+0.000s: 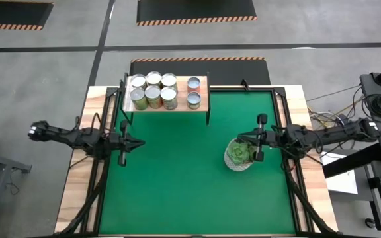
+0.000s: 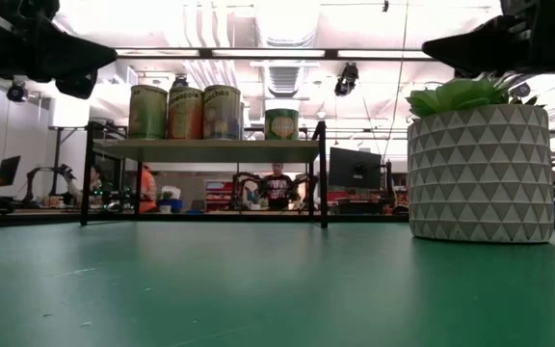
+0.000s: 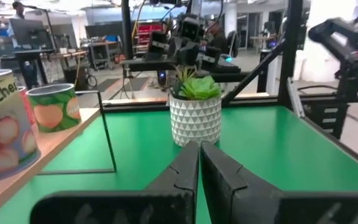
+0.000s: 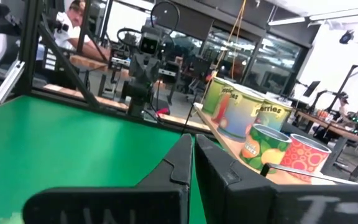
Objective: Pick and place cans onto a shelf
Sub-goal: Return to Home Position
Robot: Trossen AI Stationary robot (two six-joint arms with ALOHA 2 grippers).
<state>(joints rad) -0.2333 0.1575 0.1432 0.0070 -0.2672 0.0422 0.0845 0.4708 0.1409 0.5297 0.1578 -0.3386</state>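
Several cans point(image 1: 154, 89) with coloured labels stand upright on their bases on the shelf point(image 1: 200, 106), a light-wood board on thin black legs at the far left of the green mat. Most cluster at its left end and two point(image 1: 194, 92) stand to their right. The low view shows the cans point(image 2: 186, 113) on the shelf point(image 2: 205, 149). My left gripper point(image 1: 141, 141) hangs shut and level over the mat's left side, near the shelf's left legs. My right gripper point(image 1: 240, 139) hangs shut at the right, above the potted plant. Nothing lies between either pair of fingers point(image 3: 199, 149) point(image 4: 191, 143).
A white patterned pot point(image 2: 480, 173) with a green plant point(image 1: 239, 156) stands on the mat right of centre, under the right gripper. The green mat point(image 1: 177, 192) lies bare toward the near edge. Black frame rails run along both table sides. People and benches show in the room behind.
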